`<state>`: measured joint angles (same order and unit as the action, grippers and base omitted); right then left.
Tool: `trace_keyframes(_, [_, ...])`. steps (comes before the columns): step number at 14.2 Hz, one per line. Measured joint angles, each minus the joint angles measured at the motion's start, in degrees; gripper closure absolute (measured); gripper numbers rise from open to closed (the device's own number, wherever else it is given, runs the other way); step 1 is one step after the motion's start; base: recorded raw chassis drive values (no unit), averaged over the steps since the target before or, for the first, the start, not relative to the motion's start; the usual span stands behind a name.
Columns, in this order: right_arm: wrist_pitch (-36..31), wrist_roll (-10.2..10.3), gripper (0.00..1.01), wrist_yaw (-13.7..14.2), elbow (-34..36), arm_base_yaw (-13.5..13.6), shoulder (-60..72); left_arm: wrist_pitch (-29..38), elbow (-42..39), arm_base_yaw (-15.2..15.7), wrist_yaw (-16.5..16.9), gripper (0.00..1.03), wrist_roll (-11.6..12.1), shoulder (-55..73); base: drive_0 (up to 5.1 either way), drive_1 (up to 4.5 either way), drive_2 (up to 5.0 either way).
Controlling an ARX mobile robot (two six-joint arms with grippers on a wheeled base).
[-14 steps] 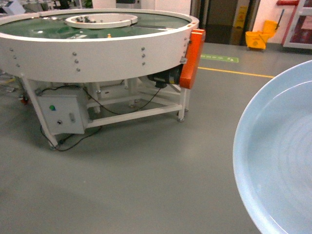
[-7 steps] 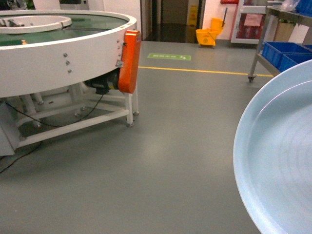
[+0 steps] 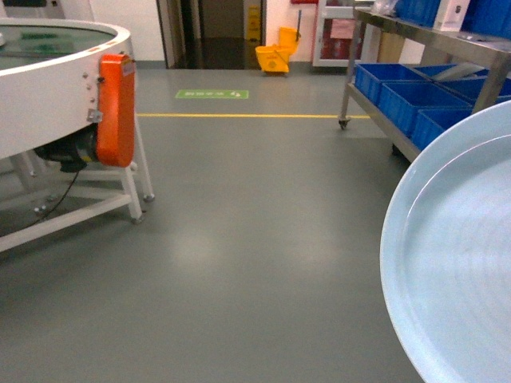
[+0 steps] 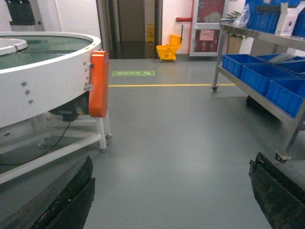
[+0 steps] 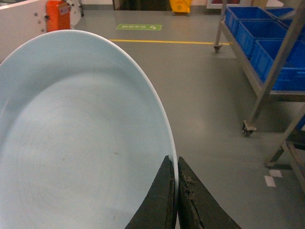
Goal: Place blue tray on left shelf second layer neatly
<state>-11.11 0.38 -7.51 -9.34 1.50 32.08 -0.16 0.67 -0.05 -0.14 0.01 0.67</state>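
Observation:
The blue tray fills the lower right of the head view, a pale sky-blue round plate held up off the floor. In the right wrist view the blue tray spreads to the left, and my right gripper is shut on its rim, one dark finger on each side. My left gripper hangs open above bare floor with nothing between its fingers. A metal shelf stands at the right; the grippers themselves do not show in the head view.
Dark-blue crates sit on the shelf's lower level, also seen as crates. A white round conveyor table with an orange guard stands at the left. A yellow mop bucket and a yellow floor line lie ahead.
The view has swung to the right: the round table slid off to the left and the shelf with blue crates came into sight. The tray stays in the same place in the head view.

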Motion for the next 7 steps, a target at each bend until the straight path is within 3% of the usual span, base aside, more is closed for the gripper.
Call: trace_keyframes(7, [0.0, 0.0, 0.99, 0.0, 0.0, 0.0, 0.0, -0.1, 0.0, 0.0, 0.2, 0.05, 0.0, 0.0, 2.8, -1.43, -5.8])
